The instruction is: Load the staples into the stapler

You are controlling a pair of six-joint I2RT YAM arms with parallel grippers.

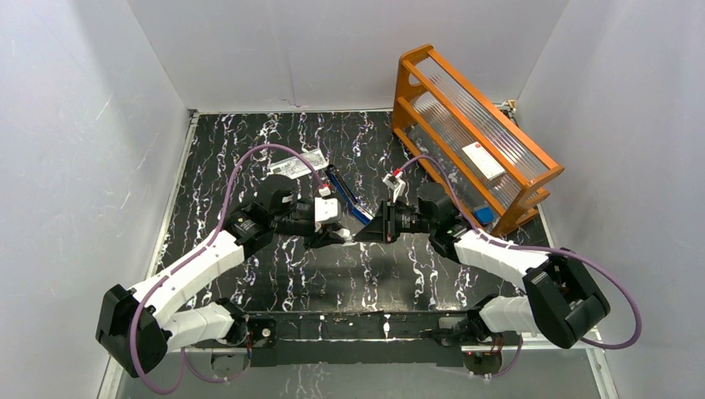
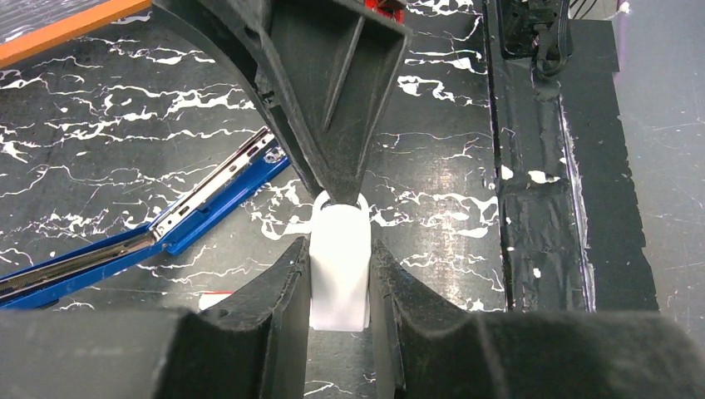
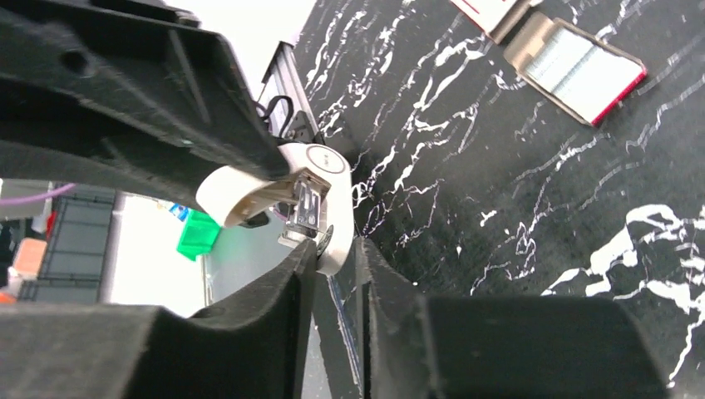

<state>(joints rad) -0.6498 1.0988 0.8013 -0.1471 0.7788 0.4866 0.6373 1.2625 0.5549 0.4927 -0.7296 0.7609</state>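
Left pincer (image 2: 339, 249) grips white gadget (image 2: 339, 287); right pincer (image 3: 332, 249) closes in on its tip. I log stapler (image 2: 224, 202): blue, splayed open, silver rail.

— What is the tabletop (image 1: 237, 141) like?
— Black, veined with white like marble. A strip of scuffed black tape (image 2: 532, 224) runs along it.
— And what lies on it?
— A blue stapler (image 2: 218, 204), opened out flat, its silver rail facing up. Elsewhere on the marble is an open cardboard tray (image 3: 622, 90) with a red edge, the staples (image 3: 574, 68) lying in it. A white-and-red cardboard piece (image 3: 490, 10) sits just beside the tray.
— Anything standing?
— An orange wooden rack (image 1: 544, 173), at the far right corner.
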